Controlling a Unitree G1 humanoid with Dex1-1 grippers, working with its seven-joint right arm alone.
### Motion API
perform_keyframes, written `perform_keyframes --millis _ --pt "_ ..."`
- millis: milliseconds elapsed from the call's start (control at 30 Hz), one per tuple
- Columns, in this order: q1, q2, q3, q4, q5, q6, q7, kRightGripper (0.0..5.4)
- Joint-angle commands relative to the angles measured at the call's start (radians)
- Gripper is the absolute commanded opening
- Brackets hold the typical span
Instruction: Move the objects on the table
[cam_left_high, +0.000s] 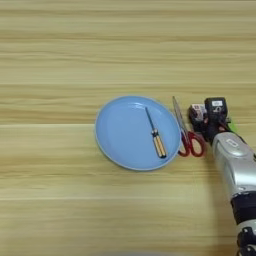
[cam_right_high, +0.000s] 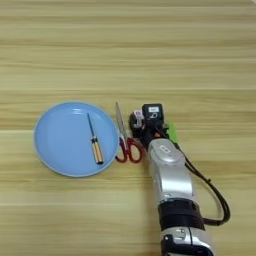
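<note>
Hand (cam_right_high: 142, 125) just right of scissors (cam_right_high: 125, 140), finger spread unclear (cannot tell), screwdriver (cam_right_high: 94, 141) on blue plate (cam_right_high: 52, 150)

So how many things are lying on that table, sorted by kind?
Plates: 1, blue plate
Screwdrivers: 1, screwdriver lying in the plate
Scissors: 1, red-handled scissors
Boxes: 1, small white box, partly hidden
Unclear: 1, green thing, partly hidden
Total: 5

The far half of the table (cam_left_high: 125, 45) is bare wood, and so is the near left part. In the middle sits a blue plate (cam_left_high: 117, 135) with a small screwdriver (cam_left_high: 156, 134) on it. Just right of the plate lie the scissors (cam_left_high: 186, 131). The gripper (cam_right_high: 142, 122) and silver arm (cam_right_high: 170, 175) fill the near right.
</note>
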Motion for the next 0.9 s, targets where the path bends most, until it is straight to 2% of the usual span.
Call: perform_keyframes --millis 33,267,433,633,900 --pt "-0.048 -0.025 0.0 -0.026 -0.005 -0.009 -0.011 3.34" --pt "-0.029 -0.017 0.005 -0.092 0.011 -0.002 0.0 4.28" --pt "-0.008 -0.007 0.016 -0.173 0.015 0.013 0.004 4.64" --pt "-0.002 -0.004 0.014 -0.207 0.018 0.032 0.006 5.37" --pt "0.0 -0.002 0.014 -0.219 0.02 0.037 0.005 5.37"
